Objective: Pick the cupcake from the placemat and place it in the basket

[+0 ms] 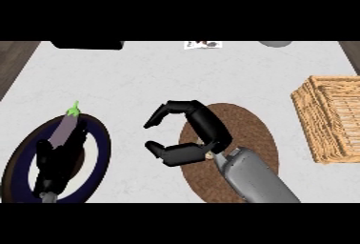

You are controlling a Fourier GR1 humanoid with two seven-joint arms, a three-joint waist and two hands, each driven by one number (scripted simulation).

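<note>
Head view: my right robot hand (188, 136) sits over the left part of the round brown woven placemat (249, 143), fingers and thumb curved into an open C that faces left toward bare white tabletop (141, 76), with nothing visibly held between them. Cupcake: I can't see it plainly. There's only a small pale speck at the wrist, under the palm, which may be it, so it's likely hidden beneath the hand, still on the placemat. The rectangular light wicker basket (330, 119) is well apart at the right edge, and what shows of its inside holds nothing. My left robot hand (53, 167) is at lower left over the dark blue round plate (98, 143), next to the purple eggplant with green stem (67, 126); whether its fingers are curled or straight I can't tell. Judgement: we're at the grasp step, pick not yet confirmed, transport not started. Next move calls for getting the fingers actually around the cupcake. The opening points away from the mat's centre, so the hand probably needs to re-aim before it clamps. After that: lift clear, carry right, lower over the basket, release. Risk: clamping on air, or nudging the cupcake off the mat.
</note>
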